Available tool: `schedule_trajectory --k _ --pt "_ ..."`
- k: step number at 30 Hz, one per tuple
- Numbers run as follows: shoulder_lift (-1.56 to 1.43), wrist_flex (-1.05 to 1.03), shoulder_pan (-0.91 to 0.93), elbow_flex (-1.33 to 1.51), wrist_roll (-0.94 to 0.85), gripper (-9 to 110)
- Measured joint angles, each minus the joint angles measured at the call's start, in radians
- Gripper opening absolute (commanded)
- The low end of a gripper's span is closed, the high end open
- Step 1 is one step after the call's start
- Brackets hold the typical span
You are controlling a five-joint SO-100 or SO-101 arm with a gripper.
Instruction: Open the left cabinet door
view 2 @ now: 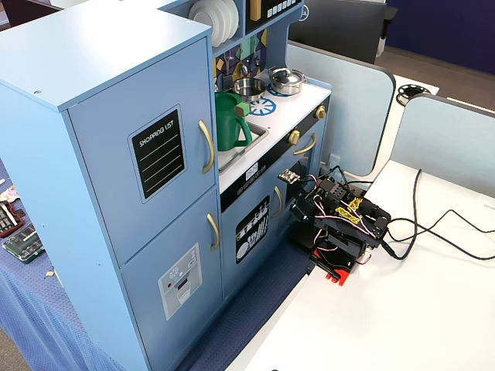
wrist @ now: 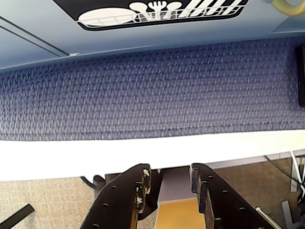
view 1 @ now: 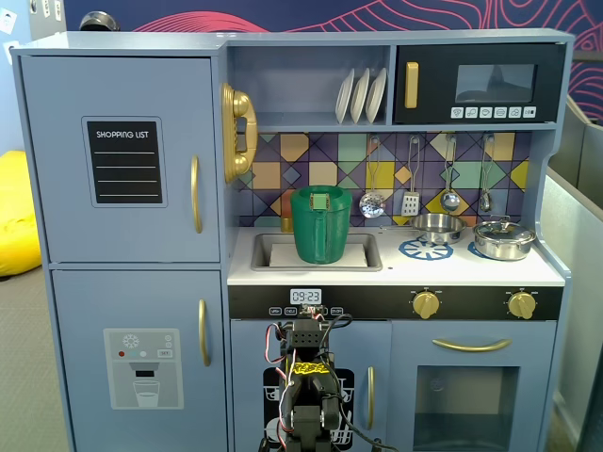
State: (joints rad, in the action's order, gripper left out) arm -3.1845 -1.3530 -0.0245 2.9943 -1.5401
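1. In the wrist view, the gripper (wrist: 169,183) sits at the bottom middle of the frame. Its two black fingers (wrist: 126,195) are spread a little, with nothing between them.
2. Above the gripper in that view are the white desk (wrist: 71,157) edge, a strip of blue cloth (wrist: 152,90), and the bottom of the small blue door with dish pictures (wrist: 162,12) at the top.
3. In a fixed view, the folded robot arm (view 2: 340,228) rests low on the desk (view 2: 402,317), at the middle right of the frame, close to the toy kitchen (view 2: 93,46). Black cables (view 2: 433,232) run off to the right.
4. The left cabinet door (view 1: 122,160) is in the upper left of a fixed view. It is shut flat. It has a black "SHOPPING LIST" board (view 1: 124,162) and a gold handle (view 1: 196,194) on its right side.
5. The gripper is well apart from that door, low in the frame.
6. Under it is the blue door with an ice and water picture (view 1: 141,363).
7. A green pitcher (view 1: 321,224) stands in the sink (view 1: 268,252) in the middle.
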Motion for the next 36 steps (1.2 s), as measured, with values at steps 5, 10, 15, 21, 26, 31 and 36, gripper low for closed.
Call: schedule_trajectory --k 5,10,15,21,26,31,36 --pt "0.000 0.000 -0.040 0.000 0.000 0" --pt "0.000 0.002 -0.150 0.000 -0.041 0" --pt "0.005 0.160 -0.225 0.005 -0.087 0" --pt "0.115 0.537 -0.393 -0.064 -0.150 2" --pt "0.253 0.699 -0.512 -0.281 -0.115 4" --pt "0.430 0.750 -0.538 -0.554 -0.074 9" --pt "0.580 0.795 -0.535 -0.767 -0.074 14"
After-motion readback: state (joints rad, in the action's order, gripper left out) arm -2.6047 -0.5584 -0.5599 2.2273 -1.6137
